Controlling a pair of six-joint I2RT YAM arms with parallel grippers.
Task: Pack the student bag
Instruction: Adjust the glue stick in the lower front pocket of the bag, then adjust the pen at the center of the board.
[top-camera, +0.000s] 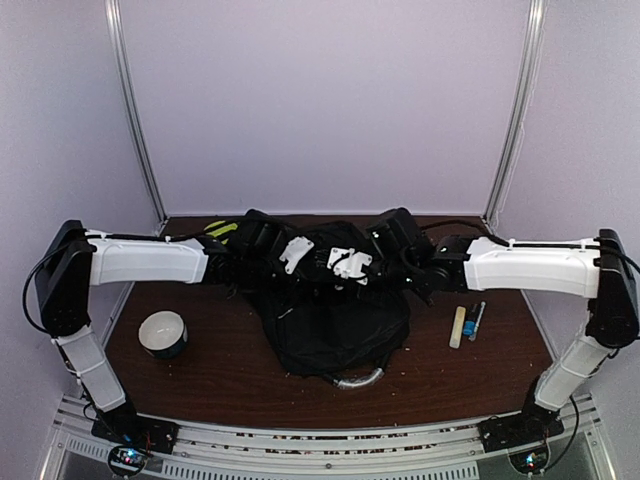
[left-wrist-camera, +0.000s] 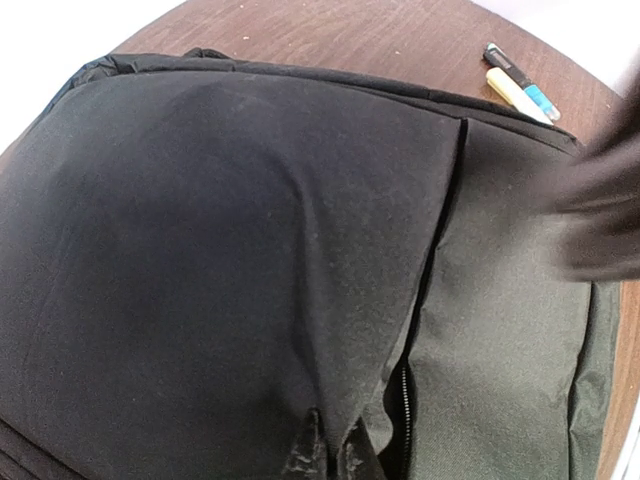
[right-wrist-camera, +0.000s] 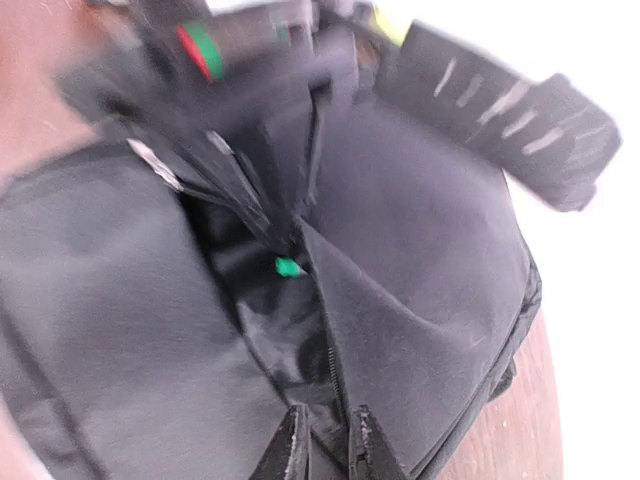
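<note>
I am reaching my left arm (top-camera: 150, 260) and right arm (top-camera: 530, 268) in low over the student bag (top-camera: 335, 325), lying in the middle of the brown surface (top-camera: 220, 375). My left jaws are pinching its black cloth; my right jaws are gaping a little. Pale walls (top-camera: 330, 100) are standing around.

The large black fabric backpack (top-camera: 335, 320) at the centre of the frame is plain matt black, with a grey curved top handle (top-camera: 357, 380) at its lower edge. The dark brown wooden table (top-camera: 200, 375) under it shows a fine grain. At lower left is a round white bowl (top-camera: 163, 333) with a dark outer side. At right lie a pale yellow marker (top-camera: 457, 327) and a black pen with a blue section (top-camera: 474, 320). In the right wrist view a small bright green piece (right-wrist-camera: 288, 267) shows in the dark opening
</note>
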